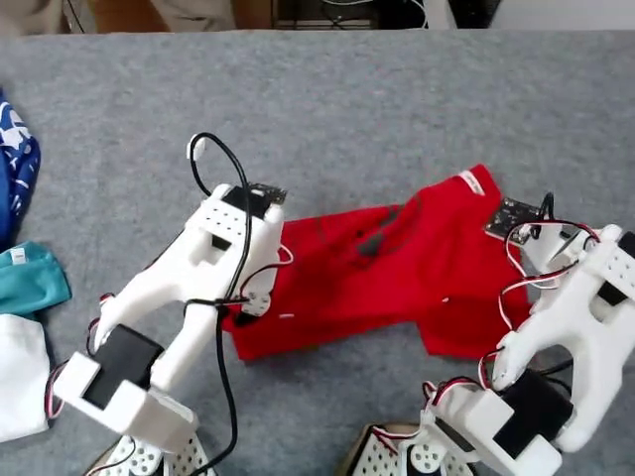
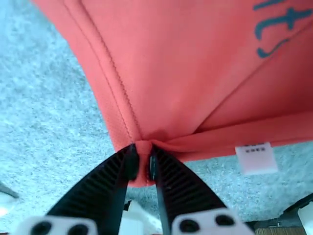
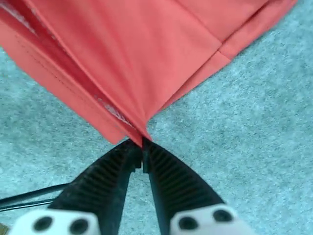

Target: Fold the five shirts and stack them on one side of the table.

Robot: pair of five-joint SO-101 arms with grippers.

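A red shirt (image 1: 397, 268) lies crumpled across the middle of the grey table (image 1: 347, 109), partly folded over itself. My left gripper (image 2: 143, 166) is shut on a pinched edge of the red shirt (image 2: 186, 73) at its left end, below the white arm (image 1: 213, 253). My right gripper (image 3: 143, 152) is shut on a bunched corner of the red shirt (image 3: 127, 54) at its right end, under the other white arm (image 1: 585, 297). A white label (image 2: 256, 157) hangs from the hem.
At the table's left edge lie a blue patterned shirt (image 1: 15, 164), a teal shirt (image 1: 30, 280) and a white shirt (image 1: 20, 372). Black and red cables (image 1: 223, 169) loop over both arms. The arm bases (image 1: 397, 451) stand at the front edge.
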